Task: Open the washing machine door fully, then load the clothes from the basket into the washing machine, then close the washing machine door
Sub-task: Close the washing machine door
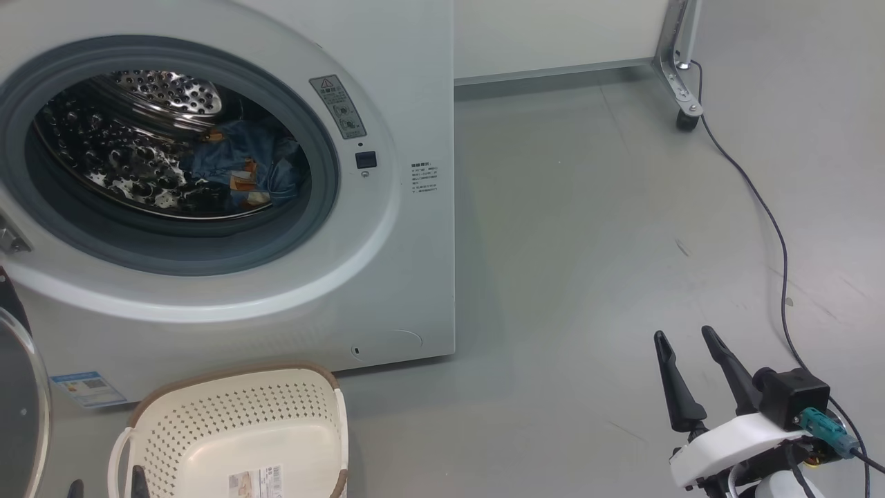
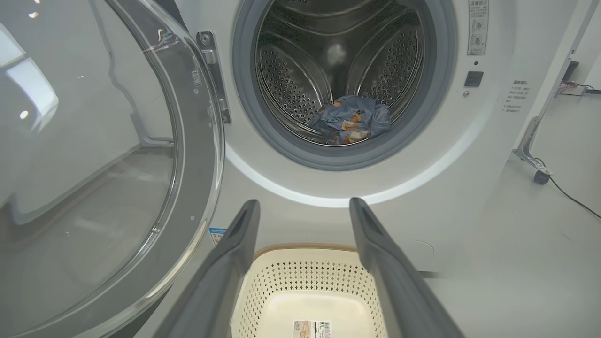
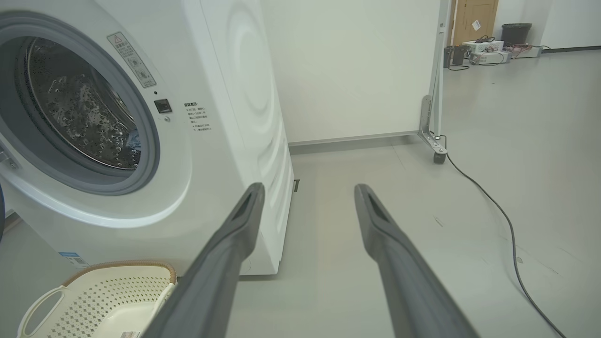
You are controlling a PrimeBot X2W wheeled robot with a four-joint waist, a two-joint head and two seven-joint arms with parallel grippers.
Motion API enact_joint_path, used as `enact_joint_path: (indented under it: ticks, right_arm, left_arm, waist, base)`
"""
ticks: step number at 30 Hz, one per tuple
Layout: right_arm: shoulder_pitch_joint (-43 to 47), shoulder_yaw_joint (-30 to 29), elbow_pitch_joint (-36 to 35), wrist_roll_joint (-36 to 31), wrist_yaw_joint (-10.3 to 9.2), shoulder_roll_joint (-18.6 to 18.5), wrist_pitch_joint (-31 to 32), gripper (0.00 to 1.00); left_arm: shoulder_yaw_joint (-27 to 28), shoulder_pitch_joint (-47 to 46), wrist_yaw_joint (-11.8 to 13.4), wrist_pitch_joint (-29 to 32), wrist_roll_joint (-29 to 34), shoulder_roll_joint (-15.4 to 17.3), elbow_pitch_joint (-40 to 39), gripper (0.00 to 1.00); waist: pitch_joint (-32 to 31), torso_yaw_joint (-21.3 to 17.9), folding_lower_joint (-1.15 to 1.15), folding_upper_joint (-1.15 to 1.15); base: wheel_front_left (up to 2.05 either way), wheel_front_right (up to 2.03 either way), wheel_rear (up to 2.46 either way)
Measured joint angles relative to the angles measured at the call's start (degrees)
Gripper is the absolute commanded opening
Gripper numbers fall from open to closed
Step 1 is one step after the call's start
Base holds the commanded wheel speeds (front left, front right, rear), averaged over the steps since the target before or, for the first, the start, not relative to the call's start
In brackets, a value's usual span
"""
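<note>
Left claw point(image 2: 304, 203), released and empty, is above the basket point(image 2: 305, 277). Ahead of it stands the washing machine point(image 2: 422, 188), with the clothes point(image 2: 351, 119) bunched low in its drum point(image 2: 291, 84); the washing machine door point(image 2: 197, 155) hangs swung open to this claw's left. Right claw point(image 3: 309, 187), likewise released and empty, hovers over the floor point(image 3: 328, 281), with the machine's corner to its left and a cable point(image 3: 493, 206) to its right.
</note>
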Motion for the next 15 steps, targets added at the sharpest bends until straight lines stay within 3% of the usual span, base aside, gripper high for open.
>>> enact_joint_path:
  ticks: [15]
  right_arm:
    - [0.0, -1.0, 0.1, 0.0, 0.00, 0.0, 0.0, 1.00]
  left_arm:
    - [0.2, 0.0, 0.0, 0.0, 0.0, 0.0, -0.3, 1.00]
  waist:
    - [0.1, -0.8, 0.00, 0.00]
  base:
    - [-0.65, 0.65, 0.00]
